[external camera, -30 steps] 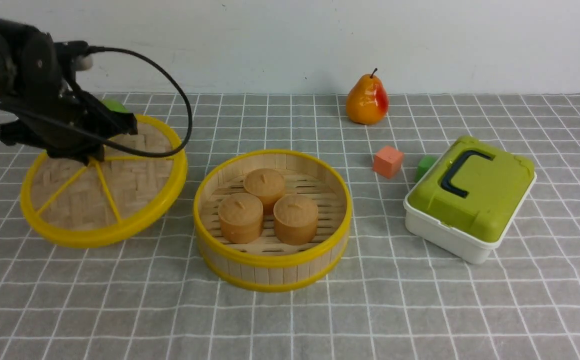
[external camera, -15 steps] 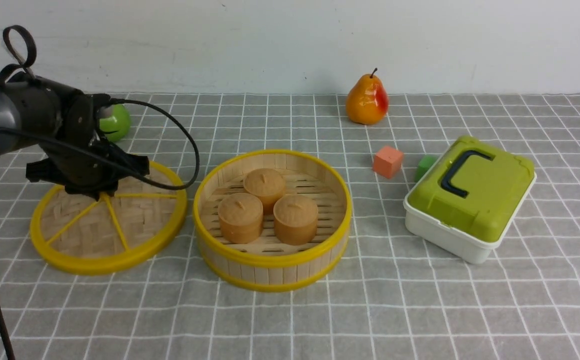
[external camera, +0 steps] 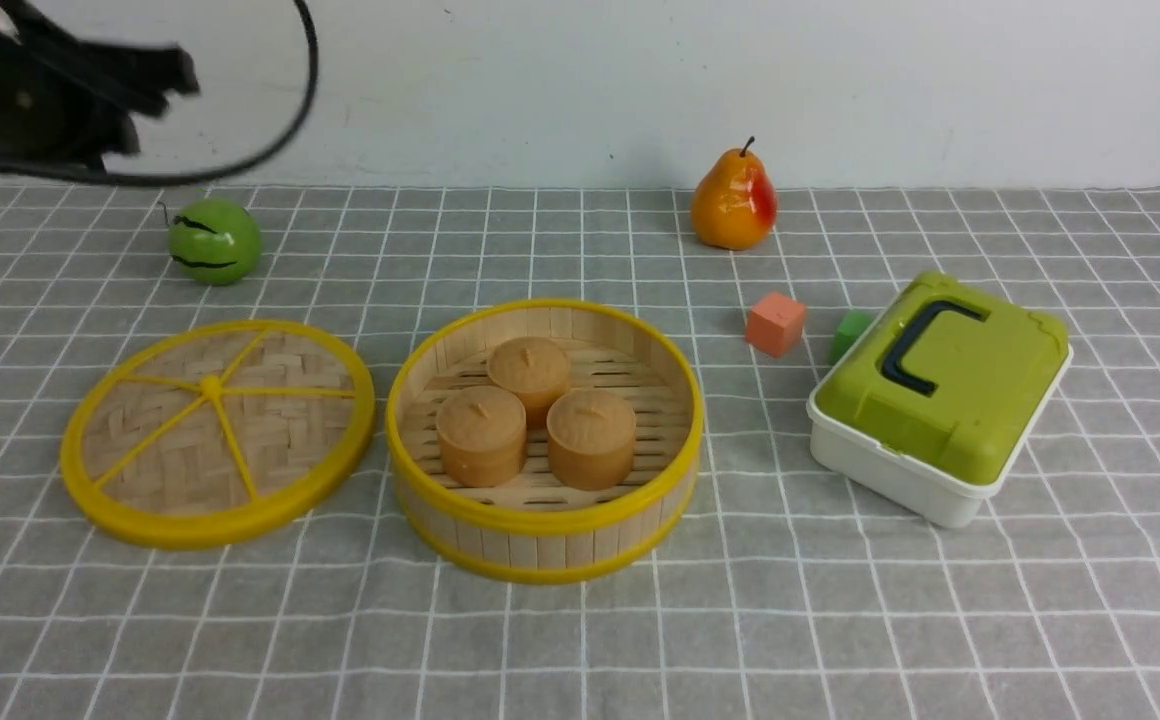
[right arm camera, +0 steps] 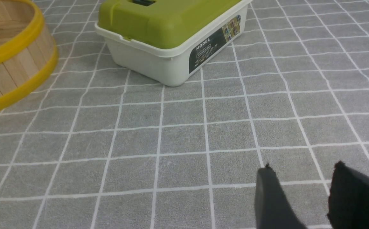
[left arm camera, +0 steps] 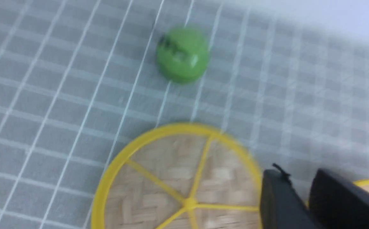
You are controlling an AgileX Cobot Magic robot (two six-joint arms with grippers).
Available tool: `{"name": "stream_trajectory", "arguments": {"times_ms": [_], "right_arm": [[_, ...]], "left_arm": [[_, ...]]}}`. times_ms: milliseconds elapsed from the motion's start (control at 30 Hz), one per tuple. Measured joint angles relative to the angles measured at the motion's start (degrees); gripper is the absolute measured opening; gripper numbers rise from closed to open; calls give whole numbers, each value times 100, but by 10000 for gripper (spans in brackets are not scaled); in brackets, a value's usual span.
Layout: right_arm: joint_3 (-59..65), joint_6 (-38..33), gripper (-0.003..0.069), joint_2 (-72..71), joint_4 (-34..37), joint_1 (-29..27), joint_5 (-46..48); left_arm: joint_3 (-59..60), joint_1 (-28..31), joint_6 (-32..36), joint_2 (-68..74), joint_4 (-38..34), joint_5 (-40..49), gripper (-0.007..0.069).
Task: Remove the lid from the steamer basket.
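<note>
lid: off, just lying on the bench left of the basket
left gripper: hovering high, tips slightly apart
right gripper: tips apart

Plain pale wall, perhaps white; grey gridded tabletop.

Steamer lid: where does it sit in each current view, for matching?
Front view: left side, mid-height, the steamer lid lying flat.
Left wrist view: bottom centre, partly cut off by the frame.
Right wrist view: not in it.
Shared landmark: the steamer basket, only a sliver in the left wrist view.
</note>
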Motion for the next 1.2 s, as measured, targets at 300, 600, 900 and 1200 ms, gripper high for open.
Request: {"name": "stream_trajectory", "arguments": {"times_ms": [300, 600, 900, 1200], "right_arm": [[0, 0, 241, 0, 0, 0, 0], [0, 0, 241, 0, 0, 0, 0], [0, 0, 241, 0, 0, -2, 0], [0, 0, 241, 0, 0, 0, 0]], "left_arm": [[1603, 0, 1586, -3340, -1563, 195, -13], [4503, 0, 2753, -5281, -3078, 626, -13], [6527, 0, 2784, -6115, -4466, 555, -13], [6686, -53, 4000, -6285, -4340, -1569, -13]]}}
